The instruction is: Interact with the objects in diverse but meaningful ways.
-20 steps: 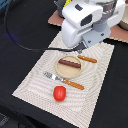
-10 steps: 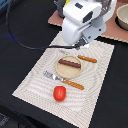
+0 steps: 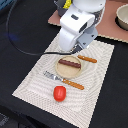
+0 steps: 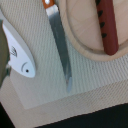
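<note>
Exterior view: sausage (image 3: 69, 63) on plate (image 3: 59, 73).

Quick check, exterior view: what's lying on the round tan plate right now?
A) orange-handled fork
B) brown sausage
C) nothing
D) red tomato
B: the brown sausage lies across the round tan plate; the red tomato sits on the placemat nearer the camera, and the orange-handled fork lies on the mat beside the plate's edge.
</note>
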